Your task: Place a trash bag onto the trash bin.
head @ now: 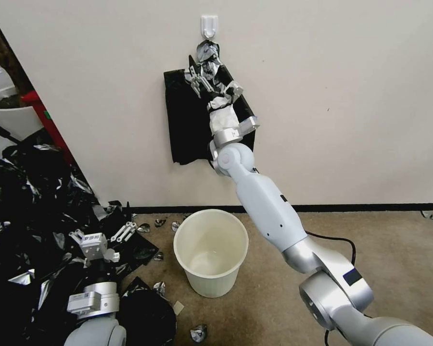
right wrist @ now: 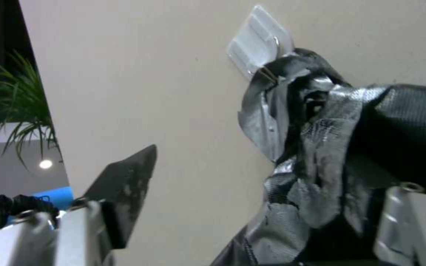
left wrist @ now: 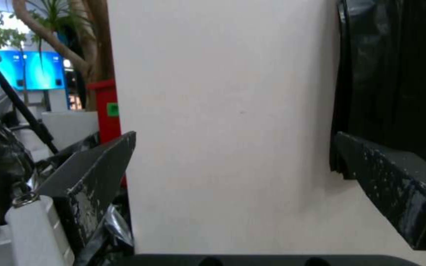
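Observation:
The cream-white trash bin (head: 211,283) stands upright and unlined on the carpet by the wall. Trash bags are in view. A flat black sheaf of bags (head: 183,125) hangs on the wall from a white hook (head: 210,25). My right gripper (head: 209,74) is raised to the sheaf's silvery neck (right wrist: 311,129). It is open (right wrist: 272,177), with the neck lying between its fingers, against one of them. My left gripper (head: 101,230) is low at the left, open, above a heap of black bags; in its wrist view (left wrist: 233,162) it faces the wall beside the sheaf (left wrist: 395,74).
A big heap of black plastic bags (head: 29,202) covers the floor at the left, close to the bin. Behind it stand a white plant pot (head: 9,113) and a red post (head: 38,103). Torn black scraps (head: 159,288) lie around the bin. A black cable (head: 337,240) runs behind my right arm.

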Controlling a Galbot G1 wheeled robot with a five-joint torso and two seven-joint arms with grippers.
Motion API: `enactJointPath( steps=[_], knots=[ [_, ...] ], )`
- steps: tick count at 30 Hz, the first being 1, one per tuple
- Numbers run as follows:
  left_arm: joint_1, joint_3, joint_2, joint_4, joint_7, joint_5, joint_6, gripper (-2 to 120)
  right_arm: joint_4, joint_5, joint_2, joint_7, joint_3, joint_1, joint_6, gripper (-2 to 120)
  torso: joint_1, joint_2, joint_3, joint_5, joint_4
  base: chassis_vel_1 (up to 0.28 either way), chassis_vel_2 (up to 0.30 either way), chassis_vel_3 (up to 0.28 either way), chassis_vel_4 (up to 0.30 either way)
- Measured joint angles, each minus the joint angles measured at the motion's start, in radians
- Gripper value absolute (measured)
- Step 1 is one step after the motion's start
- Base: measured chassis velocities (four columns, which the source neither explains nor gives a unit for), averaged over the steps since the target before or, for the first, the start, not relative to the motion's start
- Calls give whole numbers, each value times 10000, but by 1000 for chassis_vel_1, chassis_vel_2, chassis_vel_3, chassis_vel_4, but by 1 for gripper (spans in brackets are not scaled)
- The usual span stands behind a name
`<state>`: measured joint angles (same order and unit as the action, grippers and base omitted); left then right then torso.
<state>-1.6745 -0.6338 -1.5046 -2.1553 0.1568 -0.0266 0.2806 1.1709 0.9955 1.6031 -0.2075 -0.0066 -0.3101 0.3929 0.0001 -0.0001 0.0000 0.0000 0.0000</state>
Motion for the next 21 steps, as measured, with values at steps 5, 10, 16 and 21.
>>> enactJointPath(
  steps=[5, 10, 16, 21],
  knots=[
    [-33, 23, -89, 47, 8, 125, 98, 100, -368, 16, 47, -86, 101, 134, 0, 61, -1, 0, 0, 0, 0, 0, 0, 0, 0],
    [-13, 48, -156, 189, 14, 246, 173, 100, -547, 151, 48, -637, 251, 170, 46, 43, -1, 0, 0, 0, 0, 0, 0, 0, 0],
    [57, 63, -148, 336, 19, 302, 192, 100, -626, 374, 66, -1361, 342, 115, 151, 23, -1, 0, 0, 0, 0, 0, 0, 0, 0],
    [101, 57, -49, 511, 20, 332, 207, 100, -876, 524, 63, -2208, 603, 115, 226, 3, -1, 0, 0, 0, -1, 0, 0, 0, 0]
  ],
)
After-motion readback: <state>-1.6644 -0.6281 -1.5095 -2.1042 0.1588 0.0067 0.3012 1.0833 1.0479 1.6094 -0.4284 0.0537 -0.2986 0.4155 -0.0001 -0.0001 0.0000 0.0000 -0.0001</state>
